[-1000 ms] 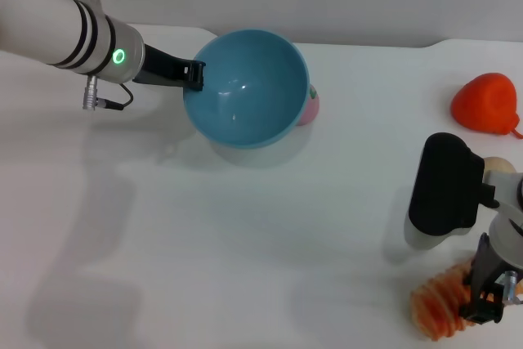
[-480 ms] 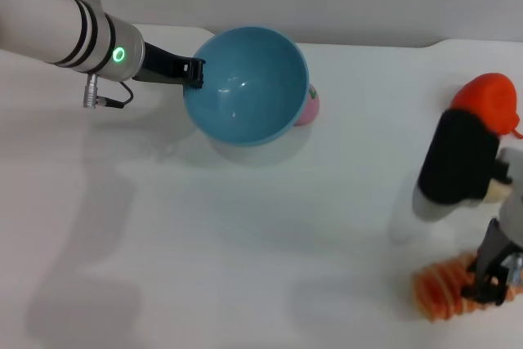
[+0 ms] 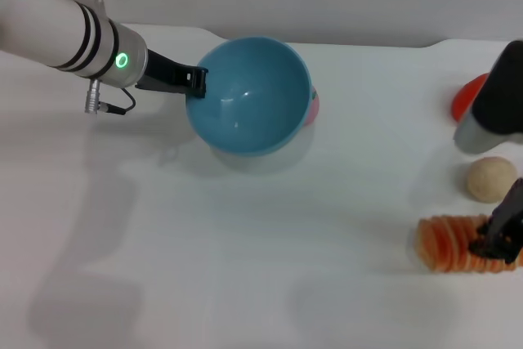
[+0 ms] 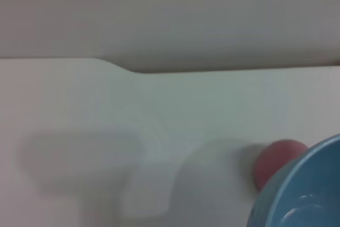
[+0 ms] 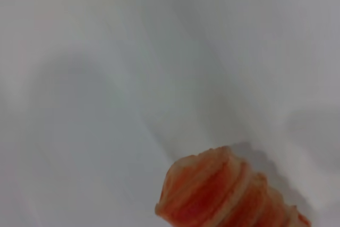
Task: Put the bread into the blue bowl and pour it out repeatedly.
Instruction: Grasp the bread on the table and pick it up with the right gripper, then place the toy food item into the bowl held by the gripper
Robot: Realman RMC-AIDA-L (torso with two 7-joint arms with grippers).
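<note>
Now one bread point(image 3: 451, 243), one blue bowl point(image 3: 249, 94), at my white table point(image 3: 245, 234).
Left gripper point(image 3: 194, 82) clamps the bowl rim; right gripper point(image 3: 498, 239) grasps the bread.

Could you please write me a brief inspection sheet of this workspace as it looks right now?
Surface: white table, bare in the middle.
Job's things: glossy light-blue plastic bowl, empty, tilted; ribbed orange-and-cream toy bread held just above the table.
Clutter: small beige ball; orange-red toy, partly hidden; pink object behind the bowl.
Grippers: left claw grips the bowl's rim; right claw at the bread's end.
Cables: short grey cable at the left wrist.
Surroundings: plain grey wall.
</note>
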